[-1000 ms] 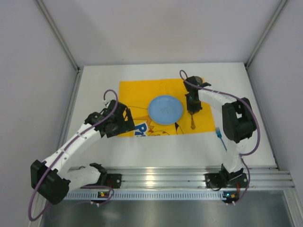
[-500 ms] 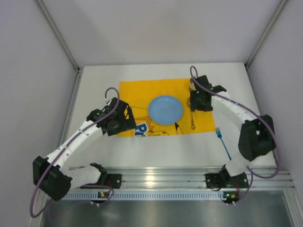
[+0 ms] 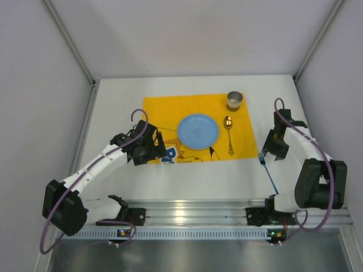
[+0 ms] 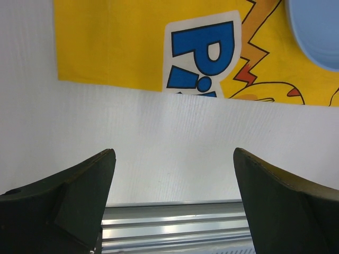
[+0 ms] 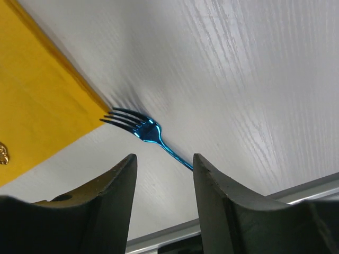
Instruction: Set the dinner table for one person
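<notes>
Right, both grippers empty over the dinner table [image 3: 113, 113], with one setting on the mat.
Nearest me, the white tabletop runs from the rail [image 3: 193, 212] to the back wall. My left arm reaches out with its elbow swung left. The left gripper [image 4: 174, 153] hangs wide open with nothing in it over the bare top at the near edge of the yellow mat [image 3: 164, 113], and from above it covers part of the mat's print. My right arm is folded tight, elbow back by the rail. The right gripper [image 5: 164, 157] stands partly open and empty above the one blue fork [image 5: 145, 128]; its tines touch the mat's corner, and my finger hides the end of its handle. Beyond, on the mat, sit one blue plate [image 3: 198, 131], cut off in the left wrist view, one spoon [image 3: 229, 135] just right of it, and one metal cup [image 3: 235, 101] farthest.
</notes>
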